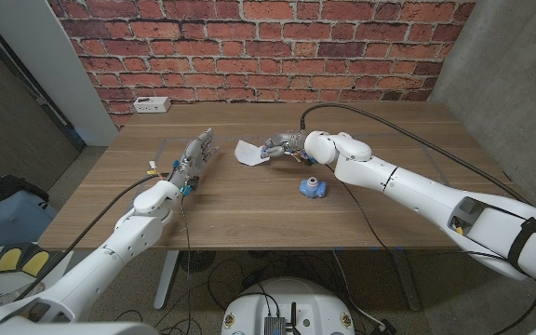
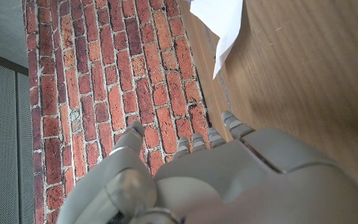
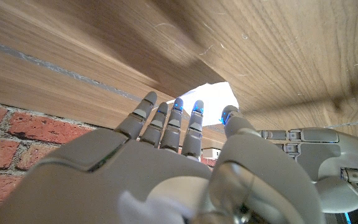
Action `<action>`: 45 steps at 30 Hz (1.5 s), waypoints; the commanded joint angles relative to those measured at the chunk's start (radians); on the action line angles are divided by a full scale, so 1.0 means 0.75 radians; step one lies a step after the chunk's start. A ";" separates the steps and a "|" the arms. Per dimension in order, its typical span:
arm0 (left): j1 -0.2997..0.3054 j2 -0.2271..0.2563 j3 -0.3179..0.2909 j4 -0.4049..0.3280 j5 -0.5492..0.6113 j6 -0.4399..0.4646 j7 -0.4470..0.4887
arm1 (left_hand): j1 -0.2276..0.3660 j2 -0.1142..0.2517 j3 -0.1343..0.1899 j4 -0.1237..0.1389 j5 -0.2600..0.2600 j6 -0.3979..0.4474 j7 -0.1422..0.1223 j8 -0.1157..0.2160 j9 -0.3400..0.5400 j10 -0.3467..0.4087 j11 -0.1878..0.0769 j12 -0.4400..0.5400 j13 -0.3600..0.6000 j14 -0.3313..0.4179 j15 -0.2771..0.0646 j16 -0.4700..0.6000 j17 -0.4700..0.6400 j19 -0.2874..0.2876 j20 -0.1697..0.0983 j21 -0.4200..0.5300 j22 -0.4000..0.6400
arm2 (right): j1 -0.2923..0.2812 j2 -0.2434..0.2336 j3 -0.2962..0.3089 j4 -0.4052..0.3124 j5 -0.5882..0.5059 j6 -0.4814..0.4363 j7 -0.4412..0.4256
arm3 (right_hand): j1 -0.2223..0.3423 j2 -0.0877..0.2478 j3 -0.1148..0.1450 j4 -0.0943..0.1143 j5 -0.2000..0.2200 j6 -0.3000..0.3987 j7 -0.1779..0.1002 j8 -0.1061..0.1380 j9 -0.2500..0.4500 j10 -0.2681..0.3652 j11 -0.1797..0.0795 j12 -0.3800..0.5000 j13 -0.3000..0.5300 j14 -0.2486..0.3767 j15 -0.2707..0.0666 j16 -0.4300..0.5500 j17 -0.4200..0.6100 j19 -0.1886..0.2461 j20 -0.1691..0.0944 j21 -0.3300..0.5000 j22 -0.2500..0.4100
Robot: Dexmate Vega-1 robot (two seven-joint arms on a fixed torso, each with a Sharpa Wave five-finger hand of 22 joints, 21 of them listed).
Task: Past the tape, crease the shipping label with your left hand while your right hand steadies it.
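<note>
Nearby, a blue object (image 1: 313, 187) sits beside the right hand (image 1: 282, 145).

Matt wood-grain table (image 1: 249, 200); thin white paper label (image 1: 248, 154); rough brick wall (image 1: 249, 46); smooth grey plastic hand (image 3: 166, 162).

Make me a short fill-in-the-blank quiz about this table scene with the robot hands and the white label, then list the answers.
1. The right hand touches the white shipping label, while the ____ hand is apart from it.
2. The small blue object sits on the ____ table.
3. Behind the table stands a wall of red ____.

Missing words: left; wooden; brick
</note>
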 commanded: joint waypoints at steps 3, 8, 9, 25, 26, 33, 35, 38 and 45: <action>0.000 0.002 0.002 -0.009 0.003 0.006 0.005 | -0.007 -0.003 0.011 -0.002 -0.005 -0.006 0.003 -0.001 0.005 -0.001 0.002 -0.003 0.006 -0.004 -0.006 -0.003 0.004 0.007 0.003 -0.002 0.004 | 0.026 0.013 -0.058 0.026 -0.078 -0.044 0.013 | 0.020 -0.004 0.015 0.004 0.000 0.023 0.005 0.004 0.006 0.001 -0.007 -0.008 0.002 -0.065 -0.081 -0.026 -0.001 -0.032 -0.025 -0.015 0.003; 0.007 0.005 -0.001 -0.017 0.003 0.007 0.011 | -0.007 -0.004 0.011 -0.002 -0.005 -0.007 0.002 -0.001 0.005 0.000 0.005 -0.002 0.006 -0.003 -0.004 -0.002 0.004 0.007 0.002 -0.002 0.004 | 0.039 0.018 -0.079 0.040 -0.105 -0.027 0.021 | 0.033 -0.007 0.022 0.000 0.000 0.069 0.011 0.013 0.007 0.021 -0.034 -0.004 0.002 -0.092 -0.142 -0.039 -0.010 -0.046 -0.039 -0.016 0.002; 0.008 0.006 -0.001 -0.020 0.003 0.009 0.012 | -0.007 -0.004 0.011 -0.002 -0.005 -0.007 0.002 -0.001 0.005 0.000 0.004 -0.002 0.006 -0.003 -0.005 -0.002 0.004 0.007 0.002 -0.002 0.004 | 0.041 0.019 -0.081 0.044 -0.105 -0.020 0.024 | 0.037 -0.007 0.024 -0.001 -0.001 0.081 0.015 0.015 0.007 0.036 -0.036 0.000 0.002 -0.084 -0.151 -0.037 -0.013 -0.043 -0.036 -0.014 0.002; -0.028 0.014 0.027 0.002 0.018 0.023 -0.041 | -0.013 -0.006 0.012 -0.003 -0.005 0.062 0.038 0.020 0.006 0.067 0.002 0.018 0.006 0.071 -0.002 0.016 0.004 0.057 0.000 0.010 0.004 | 0.048 0.037 -0.085 0.089 -0.090 0.057 0.043 | 0.054 0.001 0.037 0.003 0.000 0.101 0.011 0.006 0.007 0.050 -0.040 -0.004 0.002 -0.007 -0.141 -0.010 -0.017 0.022 -0.005 0.009 0.002; -0.033 0.015 0.031 0.006 0.021 0.023 -0.048 | -0.012 -0.007 0.013 -0.005 -0.004 0.083 0.047 0.024 0.006 0.091 0.008 0.025 0.007 0.088 0.000 0.018 0.004 0.071 0.000 0.014 0.004 | 0.046 0.037 -0.085 0.088 -0.092 0.056 0.040 | 0.054 0.001 0.037 0.003 0.000 0.101 0.011 0.006 0.007 0.050 -0.039 -0.004 0.002 -0.007 -0.142 -0.010 -0.017 0.022 -0.005 0.009 0.002; -0.077 0.026 0.058 0.033 0.031 0.042 -0.115 | 0.031 0.003 0.048 -0.041 0.012 0.219 0.102 0.030 0.009 0.211 0.057 0.040 0.008 0.273 0.016 0.035 0.002 0.243 0.046 0.059 0.003 | 0.042 0.037 -0.080 0.083 -0.095 0.057 0.035 | 0.056 0.000 0.038 0.005 -0.001 0.098 0.009 0.002 0.008 0.051 -0.038 -0.006 0.002 -0.003 -0.141 -0.010 -0.017 0.025 0.000 0.009 0.002; -0.086 0.022 0.062 0.042 0.025 0.046 -0.131 | 0.041 0.004 0.058 -0.048 0.016 0.227 0.117 0.022 0.009 0.241 0.091 0.041 0.008 0.337 0.022 0.043 0.003 0.289 0.066 0.070 0.002 | 0.042 0.037 -0.079 0.082 -0.097 0.058 0.035 | 0.057 0.000 0.038 0.006 -0.001 0.098 0.008 0.001 0.008 0.050 -0.041 -0.007 0.002 -0.002 -0.141 -0.010 -0.016 0.025 -0.001 0.009 0.002; -0.093 0.017 0.065 0.045 0.023 0.050 -0.133 | 0.045 0.002 0.064 -0.052 0.017 0.227 0.129 0.016 0.010 0.257 0.120 0.038 0.008 0.382 0.022 0.045 0.003 0.340 0.082 0.084 0.003 | 0.040 0.037 -0.076 0.081 -0.097 0.060 0.032 | 0.058 0.000 0.039 0.007 -0.001 0.099 0.009 0.001 0.008 0.050 -0.036 -0.007 0.002 -0.002 -0.140 -0.010 -0.016 0.025 0.000 0.008 0.002; -0.114 0.005 0.069 0.062 -0.008 0.072 -0.173 | 0.049 -0.004 0.069 -0.056 0.018 0.222 0.146 0.009 0.010 0.251 0.138 0.024 0.008 0.358 0.060 0.019 0.003 0.346 0.116 0.078 0.002 | 0.035 0.031 -0.070 0.074 -0.096 0.063 0.031 | 0.059 -0.001 0.040 0.009 -0.001 0.099 0.009 -0.001 0.008 0.051 -0.037 -0.008 0.002 -0.004 -0.140 -0.011 -0.016 0.024 -0.001 0.007 0.002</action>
